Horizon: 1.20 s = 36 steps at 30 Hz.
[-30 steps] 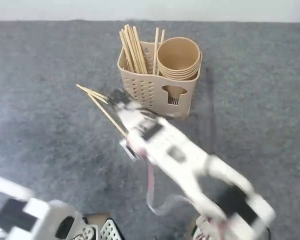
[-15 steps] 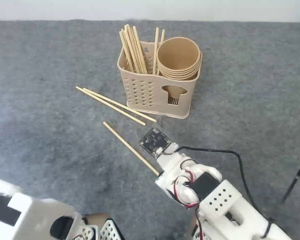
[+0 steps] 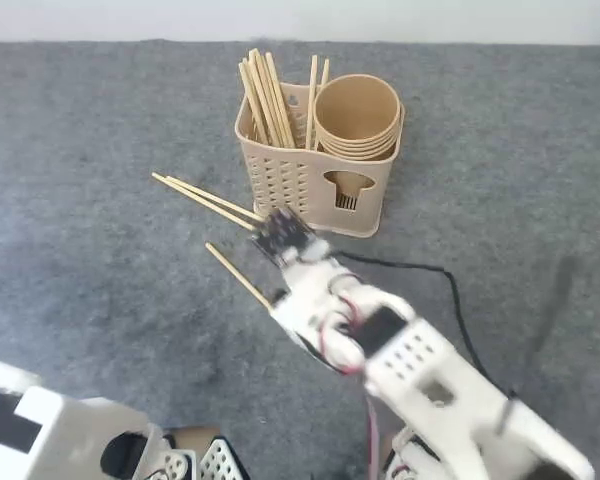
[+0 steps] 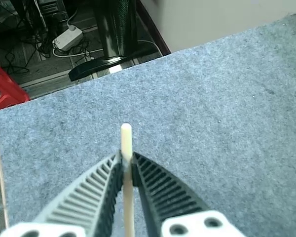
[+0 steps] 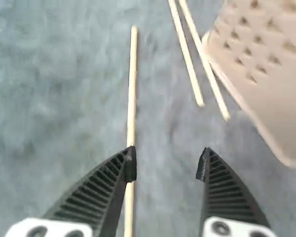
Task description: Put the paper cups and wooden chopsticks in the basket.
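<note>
While the left hand (image 4: 126,159) sits clamped on a held chopstick (image 4: 126,138), with the grey counter (image 4: 227,113) beyond it, the risks lie further right. At centre left of the high view a pair of chopsticks (image 3: 202,196) lies flat on the counter, its right ends hidden under the right arm. Just below it a single chopstick (image 3: 236,273) lies apart at a slant.

The right hand (image 5: 167,164) hangs over that single chopstick with its jaws spread wide. The stick, however, runs along beneath one fingertip (image 5: 129,165) rather than through the middle of the gap. Closing from here could press that finger onto the wood and roll or flick it away. It could also catch the stick off-centre, so that it swings when lifted. The pair lies near enough that a sideways nudge might drag it along too.

Further right, at upper centre, the basket (image 3: 300,180) is crowded. Standing chopsticks (image 3: 263,95) lean in its left compartment and the stacked paper cups (image 3: 357,115) fill the right one. A long stick brought in tilted may knock that bundle or tip the basket, which looks light.
</note>
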Available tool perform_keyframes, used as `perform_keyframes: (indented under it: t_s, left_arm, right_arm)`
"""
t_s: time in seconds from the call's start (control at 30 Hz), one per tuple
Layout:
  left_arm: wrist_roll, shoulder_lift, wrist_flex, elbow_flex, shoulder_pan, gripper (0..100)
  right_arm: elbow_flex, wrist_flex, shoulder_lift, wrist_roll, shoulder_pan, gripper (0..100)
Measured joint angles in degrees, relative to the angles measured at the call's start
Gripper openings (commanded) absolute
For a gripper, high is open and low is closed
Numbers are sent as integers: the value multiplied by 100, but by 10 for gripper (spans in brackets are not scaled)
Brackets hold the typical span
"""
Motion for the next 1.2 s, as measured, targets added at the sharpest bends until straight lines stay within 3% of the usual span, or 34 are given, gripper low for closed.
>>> perform_keyframes:
  t_s: [0.23, 0.5, 0.6, 0.7, 0.8, 1.0, 1.2]
  left_arm:
    - [0, 0, 0, 0, 0, 12]
    - [0, -264, 0, 123, 18, 12]
    - [0, -765, 0, 563, 114, 12]
    - [0, -1275, -79, 1266, 299, 12]
    - [0, -1793, -563, 2224, 484, 12]
    - [9, -2822, -1679, 4202, 633, 12]
    - [18, -3103, -1952, 5380, 765, 12]
  right_arm:
    - [-1538, -941, 2875, 0, -360, 212]
    - [-3121, -1020, 5037, 0, -360, 212]
    - [-3349, -1020, 5257, 0, -360, 159]
    - [-3411, -1020, 5310, 0, -343, 6]
    - [-3473, -1020, 5319, 0, -334, 37]
    - [-3473, -1020, 5292, 0, -343, 6]
    - [-3464, -677, 4176, 0, -343, 6]
